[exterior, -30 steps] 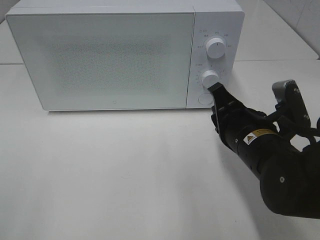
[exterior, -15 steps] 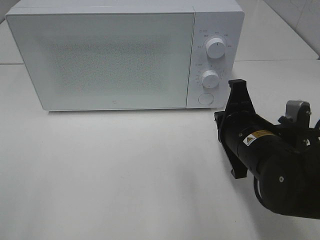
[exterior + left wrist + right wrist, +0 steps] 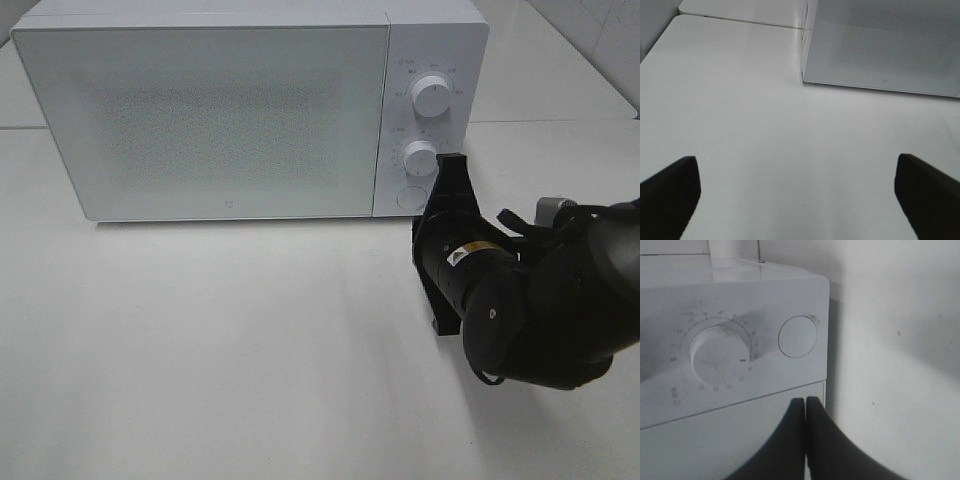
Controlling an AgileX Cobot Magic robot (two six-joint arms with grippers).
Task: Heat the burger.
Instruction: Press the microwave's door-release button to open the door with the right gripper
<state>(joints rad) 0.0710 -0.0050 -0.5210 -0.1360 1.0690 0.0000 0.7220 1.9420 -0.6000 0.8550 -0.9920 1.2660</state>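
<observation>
A white microwave oven (image 3: 230, 110) stands at the far side of a plain white table (image 3: 200, 350). Its frosted, speckled door (image 3: 200, 120) is shut flush with the casing. The control panel runs down the oven's right side, with an upper dial (image 3: 431, 96) and a lower dial (image 3: 420, 158), each ringed with fine printed markings, and a round push button (image 3: 409, 198) nearest the tabletop. A small red mark (image 3: 742, 360) shows at the lower dial's edge. A tiny logo (image 3: 226, 208) sits centred near the door's bottom edge. A thin seam (image 3: 740, 21) crosses the tabletop on the far left, running behind the oven's left corner.
</observation>
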